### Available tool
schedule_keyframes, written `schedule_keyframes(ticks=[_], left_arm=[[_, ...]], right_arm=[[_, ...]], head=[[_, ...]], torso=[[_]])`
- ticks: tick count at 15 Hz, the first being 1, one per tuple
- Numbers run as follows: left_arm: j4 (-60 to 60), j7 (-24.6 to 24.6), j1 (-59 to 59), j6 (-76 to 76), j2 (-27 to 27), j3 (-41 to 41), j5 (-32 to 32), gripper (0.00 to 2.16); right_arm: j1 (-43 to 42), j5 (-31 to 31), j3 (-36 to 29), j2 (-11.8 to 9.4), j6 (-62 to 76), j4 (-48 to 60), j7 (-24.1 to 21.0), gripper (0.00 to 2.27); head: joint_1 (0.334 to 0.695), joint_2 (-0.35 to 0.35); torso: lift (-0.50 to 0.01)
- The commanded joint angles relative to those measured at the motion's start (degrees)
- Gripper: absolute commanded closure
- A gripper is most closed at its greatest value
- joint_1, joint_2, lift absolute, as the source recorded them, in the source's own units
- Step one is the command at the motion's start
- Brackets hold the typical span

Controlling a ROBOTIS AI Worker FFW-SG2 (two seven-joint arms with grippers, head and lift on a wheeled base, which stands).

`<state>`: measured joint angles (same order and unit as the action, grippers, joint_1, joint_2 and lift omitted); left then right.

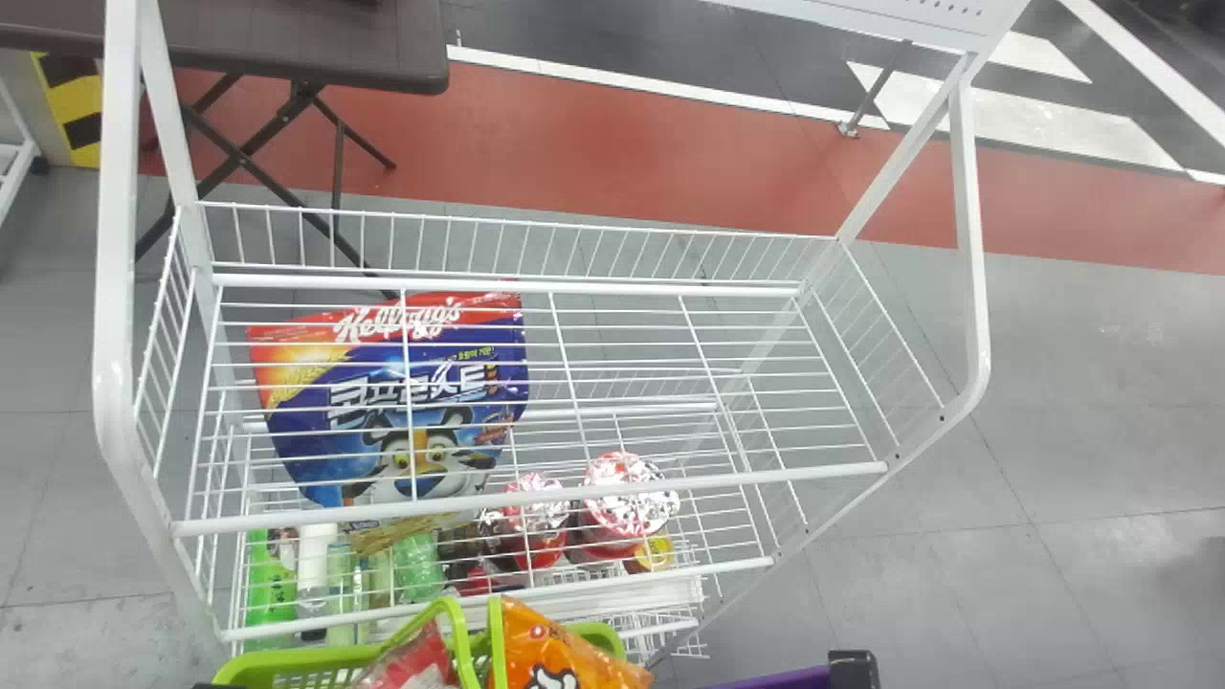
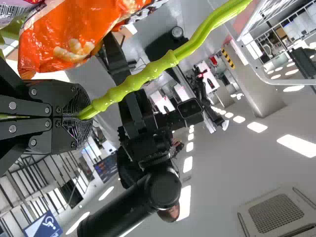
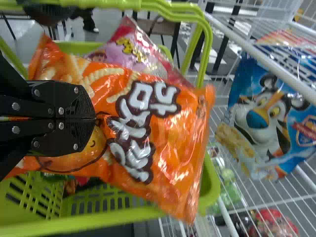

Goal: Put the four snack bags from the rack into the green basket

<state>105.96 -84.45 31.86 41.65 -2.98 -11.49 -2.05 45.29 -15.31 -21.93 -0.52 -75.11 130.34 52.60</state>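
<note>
Showing partial loading: glossy pink bag (image 3: 129,53) lies in green plastic basket (image 3: 98,221); right gripper (image 3: 96,118) pinches orange plastic bag (image 3: 173,140), left gripper (image 2: 83,116) the ribbed handle (image 2: 143,79); blue cereal pouch (image 3: 259,118) probably awaits.

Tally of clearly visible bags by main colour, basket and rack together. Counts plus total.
Orange bag: 1
Pink bag: 1
Blue cereal bag: 1
Total: 3
Not counted: bits of packaging low in the green basket, too hidden to sort.
</note>
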Motion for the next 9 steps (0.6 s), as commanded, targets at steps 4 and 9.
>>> schedule_keyframes(ticks=[4,9], left_arm=[[0.3,0.0,0.0,2.3,0.0,0.0,0.3,2.13],[0.3,0.0,0.0,2.4,0.0,0.2,0.3,2.13]], right_arm=[[0.3,1.8,-2.8,0.1,-0.4,2.8,1.4,0.05],[0.6,1.6,-5.0,0.6,-1.0,4.8,3.5,0.04]], head=[[0.695,-0.35],[0.695,-0.35]], torso=[[-0.006],[-0.006]])
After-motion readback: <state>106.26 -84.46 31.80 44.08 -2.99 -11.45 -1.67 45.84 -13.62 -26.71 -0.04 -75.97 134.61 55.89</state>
